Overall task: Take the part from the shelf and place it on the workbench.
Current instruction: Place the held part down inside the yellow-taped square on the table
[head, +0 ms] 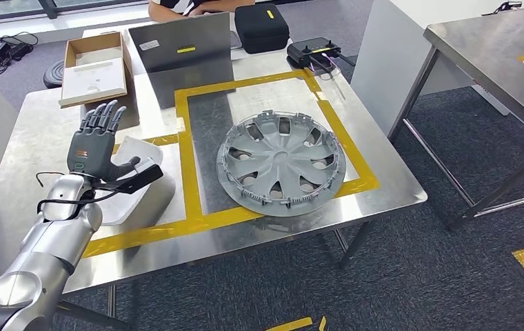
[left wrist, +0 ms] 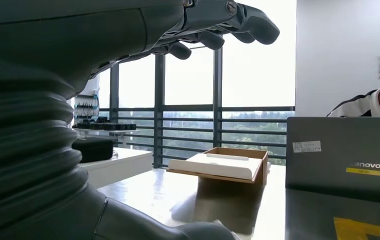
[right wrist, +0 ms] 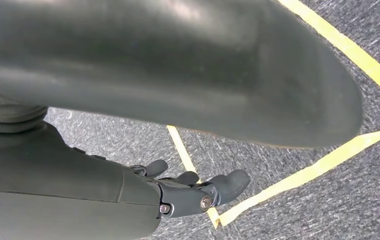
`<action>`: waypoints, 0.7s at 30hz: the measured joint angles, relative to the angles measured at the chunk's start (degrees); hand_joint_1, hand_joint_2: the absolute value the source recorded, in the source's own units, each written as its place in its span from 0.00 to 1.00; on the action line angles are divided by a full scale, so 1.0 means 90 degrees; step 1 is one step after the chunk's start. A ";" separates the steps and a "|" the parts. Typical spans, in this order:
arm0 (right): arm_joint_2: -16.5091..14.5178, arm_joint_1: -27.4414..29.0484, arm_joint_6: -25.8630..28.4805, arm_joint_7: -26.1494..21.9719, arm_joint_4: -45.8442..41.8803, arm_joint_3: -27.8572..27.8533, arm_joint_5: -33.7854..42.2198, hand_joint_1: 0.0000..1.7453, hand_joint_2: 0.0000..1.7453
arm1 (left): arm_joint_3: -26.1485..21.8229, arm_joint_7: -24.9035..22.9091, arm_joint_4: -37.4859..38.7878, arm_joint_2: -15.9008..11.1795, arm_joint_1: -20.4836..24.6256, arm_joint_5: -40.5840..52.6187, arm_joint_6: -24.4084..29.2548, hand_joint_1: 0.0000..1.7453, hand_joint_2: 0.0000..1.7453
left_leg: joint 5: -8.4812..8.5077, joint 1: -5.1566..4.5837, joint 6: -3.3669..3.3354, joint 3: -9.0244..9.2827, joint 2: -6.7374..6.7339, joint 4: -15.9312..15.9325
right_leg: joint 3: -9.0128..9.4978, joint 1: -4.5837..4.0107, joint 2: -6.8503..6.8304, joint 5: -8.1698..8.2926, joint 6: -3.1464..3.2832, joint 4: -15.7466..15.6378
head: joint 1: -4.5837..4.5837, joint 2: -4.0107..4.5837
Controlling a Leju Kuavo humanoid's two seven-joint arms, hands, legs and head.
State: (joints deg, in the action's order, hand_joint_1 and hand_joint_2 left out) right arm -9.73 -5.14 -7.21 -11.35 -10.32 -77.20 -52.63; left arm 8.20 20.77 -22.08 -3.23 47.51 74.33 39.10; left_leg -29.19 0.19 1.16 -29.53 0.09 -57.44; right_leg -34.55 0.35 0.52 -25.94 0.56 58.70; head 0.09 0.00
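Grey part point(head: 281, 163) right of L fingers point(head: 102, 118)

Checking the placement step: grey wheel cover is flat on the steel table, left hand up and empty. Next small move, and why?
Probably draw the left hand back and lower the arm. The grey plastic wheel cover lies flat inside the yellow tape rectangle on the steel workbench, apart from the hand, whose fingers are spread and hold nothing. The right hand hangs above the carpet. The placement looks done.
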 joint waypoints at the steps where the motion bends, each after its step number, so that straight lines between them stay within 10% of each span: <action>1: 0.0000 0.0000 0.0000 0.0009 0.0000 0.0000 -0.0008 0.00 0.00 | 0.0000 -0.0012 0.0000 0.0001 0.0001 0.0025 0.0002 0.00 0.00 | 0.0000 0.0000 0.0000 0.0000 0.0000 0.0000 | 0.0000 0.0000 0.0000 0.0000 0.0000 0.0000 | 0.0001 0.0000; 17: 0.0010 -0.0008 -0.0065 0.0038 -0.0001 0.0000 -0.0070 0.00 0.00 | 0.0000 0.0140 -0.0007 0.0054 0.0135 0.0102 -0.0237 0.00 0.00 | 0.0029 -0.0008 -0.0109 -0.0007 -0.0007 0.0014 | 0.0010 0.0033 -0.0003 0.0043 -0.0090 -0.0045 | -0.0001 0.0001; 21: 0.0039 -0.0013 -0.0073 0.0013 -0.0002 0.0000 -0.0075 0.00 0.00 | -0.0001 0.0140 -0.0016 0.0092 0.0209 0.0110 -0.0247 0.00 0.00 | 0.0128 0.0089 -0.0196 0.0058 -0.0042 0.0170 | -0.0421 0.0037 -0.0017 -0.0424 -0.0199 0.0835 | 0.0034 0.0001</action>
State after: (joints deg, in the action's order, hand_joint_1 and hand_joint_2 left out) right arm -9.37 -5.26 -7.87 -11.24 -10.34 -77.20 -53.30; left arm 8.19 22.03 -22.22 -2.40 49.39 75.32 36.87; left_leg -28.04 0.99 -0.60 -29.00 -0.29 -55.91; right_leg -38.33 0.69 0.37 -29.76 -1.23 66.22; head 0.39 0.01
